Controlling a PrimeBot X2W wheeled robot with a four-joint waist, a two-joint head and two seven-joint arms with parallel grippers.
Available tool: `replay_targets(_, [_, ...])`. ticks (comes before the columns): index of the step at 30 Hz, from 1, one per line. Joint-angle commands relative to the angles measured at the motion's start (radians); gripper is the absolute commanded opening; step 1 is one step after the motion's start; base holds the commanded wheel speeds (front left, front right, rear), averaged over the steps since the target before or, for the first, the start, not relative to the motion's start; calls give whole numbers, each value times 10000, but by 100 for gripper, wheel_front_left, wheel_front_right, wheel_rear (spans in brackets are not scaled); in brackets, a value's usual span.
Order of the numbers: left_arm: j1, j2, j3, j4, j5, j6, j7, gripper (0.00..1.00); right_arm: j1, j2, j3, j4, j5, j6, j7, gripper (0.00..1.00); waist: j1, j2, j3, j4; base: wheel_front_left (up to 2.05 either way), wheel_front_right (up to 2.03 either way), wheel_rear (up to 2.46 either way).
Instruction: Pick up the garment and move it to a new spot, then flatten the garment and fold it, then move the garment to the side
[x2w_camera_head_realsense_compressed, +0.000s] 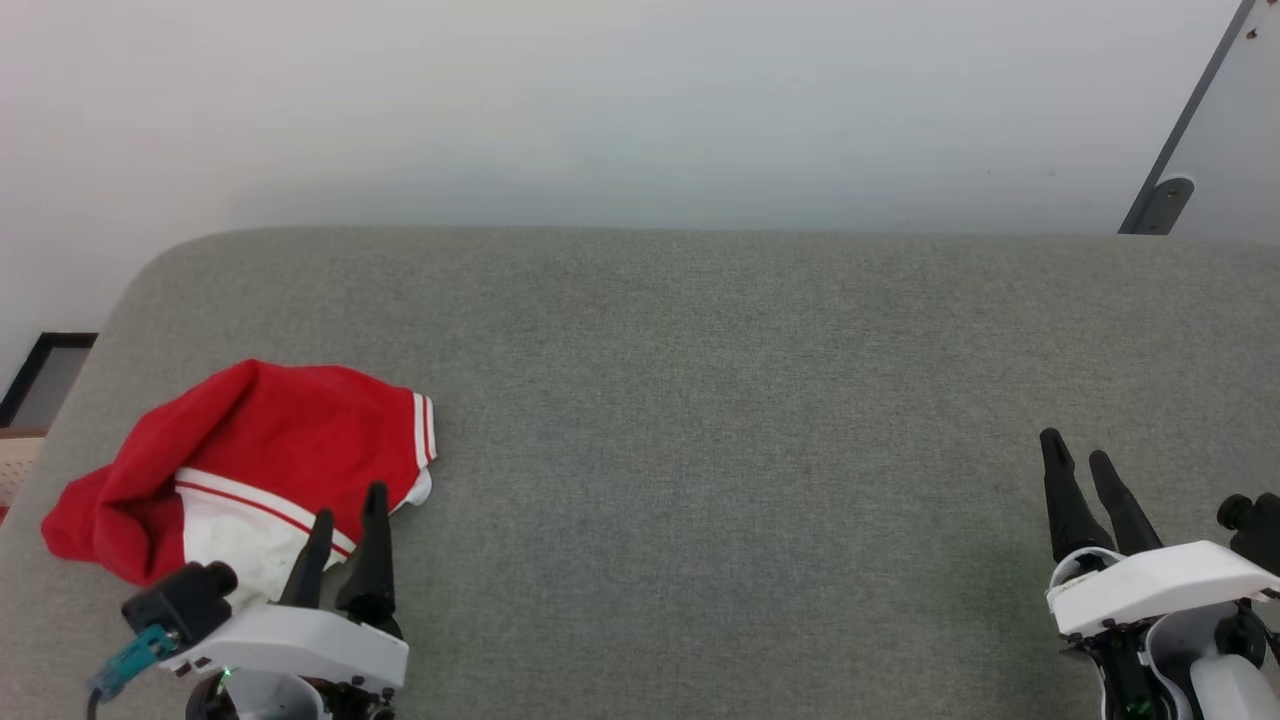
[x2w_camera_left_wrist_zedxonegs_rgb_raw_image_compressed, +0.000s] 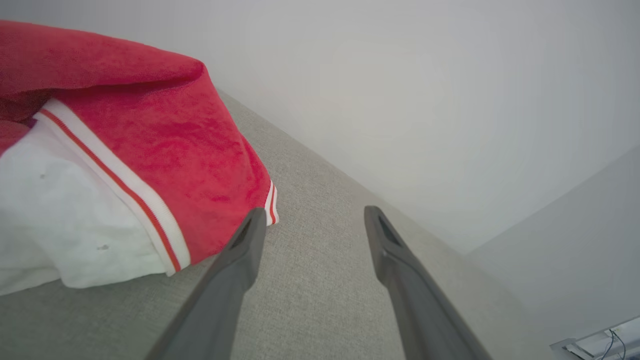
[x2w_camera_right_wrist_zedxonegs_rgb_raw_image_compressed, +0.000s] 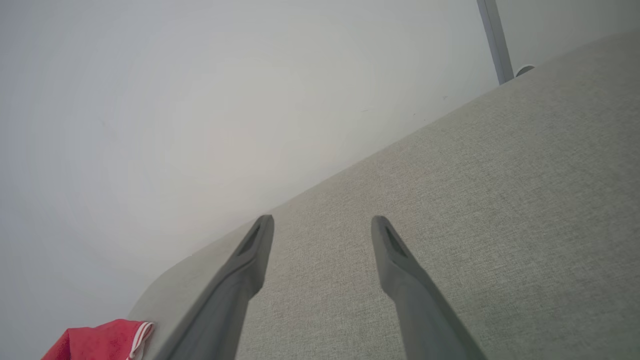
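Note:
The garment (x2w_camera_head_realsense_compressed: 270, 440) is a crumpled red shirt with a white sleeve and white-and-red striped trim, lying in a heap at the left of the grey surface. Its number and lettering are hidden in the folds. My left gripper (x2w_camera_head_realsense_compressed: 348, 500) stands open at the heap's near right edge, fingertips over the striped trim. In the left wrist view the garment (x2w_camera_left_wrist_zedxonegs_rgb_raw_image_compressed: 165, 150) lies left of the open left gripper (x2w_camera_left_wrist_zedxonegs_rgb_raw_image_compressed: 312, 216), with nothing between the fingers. My right gripper (x2w_camera_head_realsense_compressed: 1078, 447) is open and far off at the lower right. The right wrist view catches the garment (x2w_camera_right_wrist_zedxonegs_rgb_raw_image_compressed: 100, 340) small at its bottom left, beside the open right gripper (x2w_camera_right_wrist_zedxonegs_rgb_raw_image_compressed: 322, 222).
The grey fabric-covered table (x2w_camera_head_realsense_compressed: 750, 400) has a rounded far-left corner and meets a white wall behind. A grey metal post (x2w_camera_head_realsense_compressed: 1185, 130) with a bracket stands at the far right. A dark frame (x2w_camera_head_realsense_compressed: 40, 375) shows beyond the table's left edge.

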Motion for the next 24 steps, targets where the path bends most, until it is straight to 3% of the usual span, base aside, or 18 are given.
replay_targets(1, [-178,148,-104,-108,399,85,-87,100,-360,-4,4,-45,-454,-4,-119,100,0,-1,-3,-4,0,0,0])
replay_targets(24, [-266,481,-656,195,2640,548,-726,100,-844,109,-346,764,-3758,-6,-758,100,0,-1,-86,-23,0,0,0])
